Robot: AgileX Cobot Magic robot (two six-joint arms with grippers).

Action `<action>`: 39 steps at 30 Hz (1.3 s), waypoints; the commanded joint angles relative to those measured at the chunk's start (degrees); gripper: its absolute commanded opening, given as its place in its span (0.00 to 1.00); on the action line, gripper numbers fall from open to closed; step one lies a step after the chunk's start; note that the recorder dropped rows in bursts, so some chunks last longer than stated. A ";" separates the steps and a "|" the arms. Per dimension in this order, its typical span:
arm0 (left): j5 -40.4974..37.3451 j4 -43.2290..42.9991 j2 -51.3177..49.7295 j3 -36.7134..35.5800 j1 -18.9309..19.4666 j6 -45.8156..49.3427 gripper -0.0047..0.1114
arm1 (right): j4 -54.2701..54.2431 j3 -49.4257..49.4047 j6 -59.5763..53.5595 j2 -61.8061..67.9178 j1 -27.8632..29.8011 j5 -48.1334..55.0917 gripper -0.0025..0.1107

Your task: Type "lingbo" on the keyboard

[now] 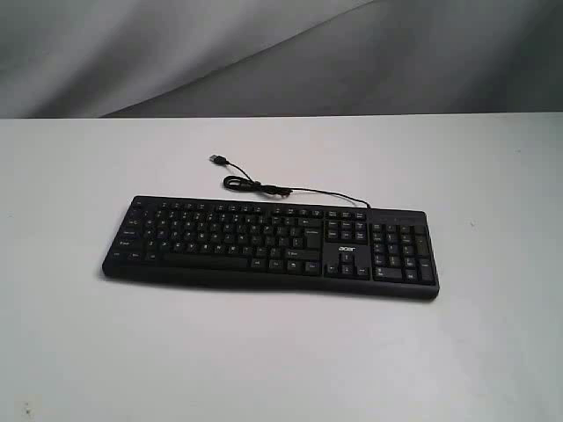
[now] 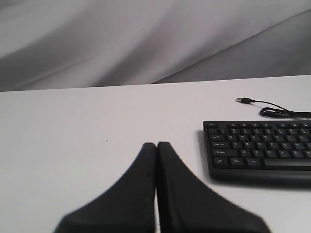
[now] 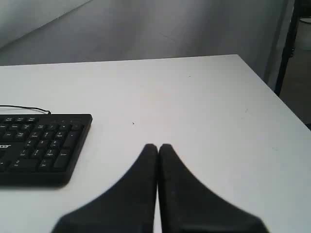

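- Keyboard: lies flat, approx. middle of table. Num pad is to the right in ext. view. USB cable lies loose behind it.
- Left gripper: fingers pressed together, holding nothing, off the Esc end, not touching.
- Right gripper: same, off the num-pad end.
- Handling (est.): stiff, light plastic that may slide on the smooth top. No grasp req'd; press keys straight down w/ closed tip.
- Containers: none in view.

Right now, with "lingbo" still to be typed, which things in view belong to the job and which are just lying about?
For the job:
- keyboard
- left gripper, shut, beside the keyboard's end
- right gripper, shut, beside the number-pad end

Just there:
- USB cable, its plug lying loose on the table
- white table
- grey backdrop cloth
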State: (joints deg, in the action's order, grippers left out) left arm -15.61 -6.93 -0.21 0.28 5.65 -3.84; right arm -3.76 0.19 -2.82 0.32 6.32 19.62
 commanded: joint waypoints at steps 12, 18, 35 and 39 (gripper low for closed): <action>0.30 0.21 0.21 -0.28 0.06 -0.12 0.04 | 3.17 -0.19 0.18 -0.32 0.49 -29.23 0.02; 0.30 0.21 0.21 -0.28 0.06 -0.12 0.04 | 3.17 -0.19 0.18 -0.32 0.49 -37.70 0.02; 0.30 0.21 0.21 -0.28 0.06 -0.12 0.04 | 14.53 16.75 33.24 17.69 0.49 -31.72 0.02; 0.30 0.21 0.21 -0.28 0.06 -0.12 0.04 | 18.12 25.72 33.14 36.17 -1.03 -24.41 0.02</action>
State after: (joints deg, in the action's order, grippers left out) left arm -15.61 -6.93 -0.21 0.28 5.65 -3.84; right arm 11.01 20.80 29.98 25.11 6.32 -11.11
